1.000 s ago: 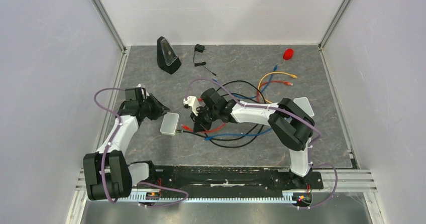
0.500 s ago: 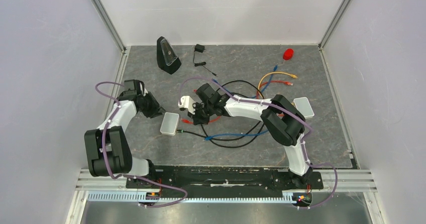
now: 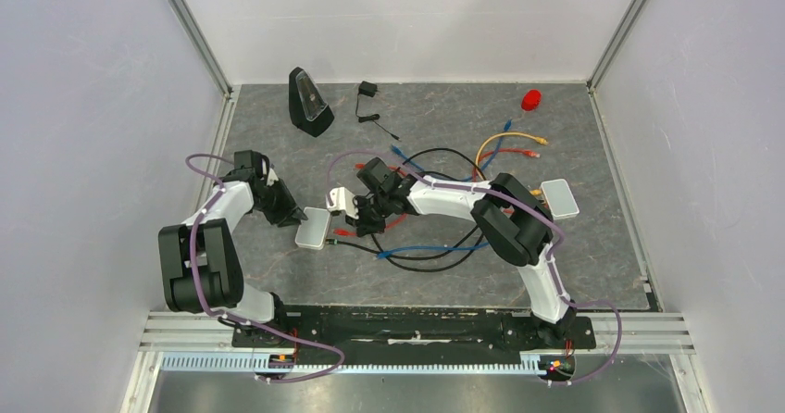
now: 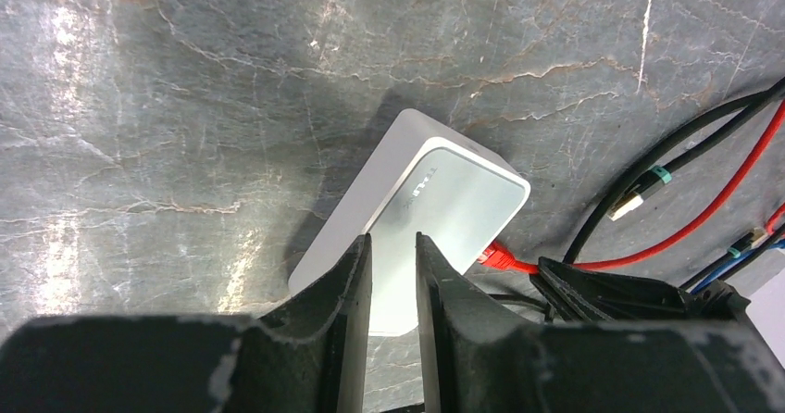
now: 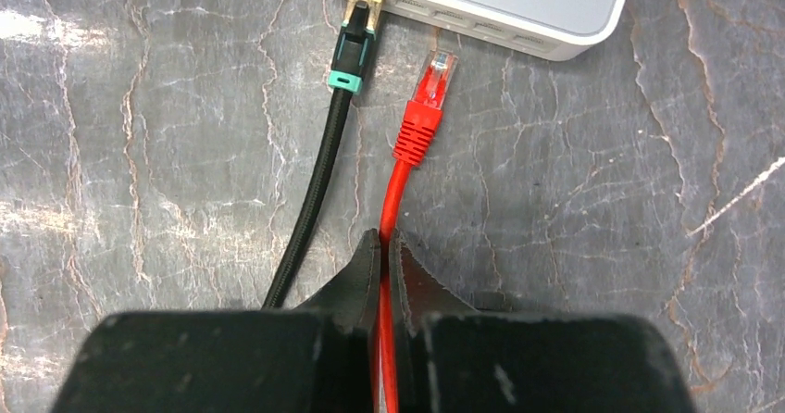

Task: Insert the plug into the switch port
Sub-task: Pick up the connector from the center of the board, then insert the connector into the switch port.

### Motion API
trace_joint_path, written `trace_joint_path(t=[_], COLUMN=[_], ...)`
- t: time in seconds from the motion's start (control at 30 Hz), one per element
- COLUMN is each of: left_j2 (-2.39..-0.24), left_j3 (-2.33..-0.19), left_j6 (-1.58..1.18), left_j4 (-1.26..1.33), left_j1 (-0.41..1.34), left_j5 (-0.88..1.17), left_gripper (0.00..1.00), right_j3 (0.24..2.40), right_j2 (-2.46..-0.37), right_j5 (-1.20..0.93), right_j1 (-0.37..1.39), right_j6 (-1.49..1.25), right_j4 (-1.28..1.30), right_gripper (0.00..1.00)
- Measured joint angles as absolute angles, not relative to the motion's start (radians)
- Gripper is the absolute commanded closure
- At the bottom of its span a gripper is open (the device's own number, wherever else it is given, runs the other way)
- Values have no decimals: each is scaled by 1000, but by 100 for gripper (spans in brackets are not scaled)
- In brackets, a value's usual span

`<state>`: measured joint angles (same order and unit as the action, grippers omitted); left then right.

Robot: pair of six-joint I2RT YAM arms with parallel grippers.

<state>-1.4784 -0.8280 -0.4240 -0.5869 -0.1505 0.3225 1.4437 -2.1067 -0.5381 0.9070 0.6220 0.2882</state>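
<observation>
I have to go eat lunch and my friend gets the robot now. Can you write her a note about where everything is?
Left gripper: jaws a little apart over the near end of the white switch box; unclear whether they grip it.
Right gripper: jaws shut on the red cable, just behind its plug.
Done: the plug is picked up, and its tip points at the box's port edge, not in yet.
Beside it, a black cable's plug sits at a neighbouring port.
Left to do: push the red plug into a free port, then let go.
</observation>
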Motion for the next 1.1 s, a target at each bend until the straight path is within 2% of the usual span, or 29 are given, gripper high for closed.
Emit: trace_joint_path(t=[0.57,1.1], left_j2=[-1494,-1520], left_j3=[-837,-847], left_j6=[-393,-391], left_j4=[-606,-604], left_j1=[-150,-151], left_j5=[342,385], left_gripper=[68,68], right_j3=[1363,1359], right_j2=[-2091,-2091], right_j5=[-536,-519], right_j1=[927,925], right_j6=[664,643], right_j4=[143,120], right_gripper=[100,100])
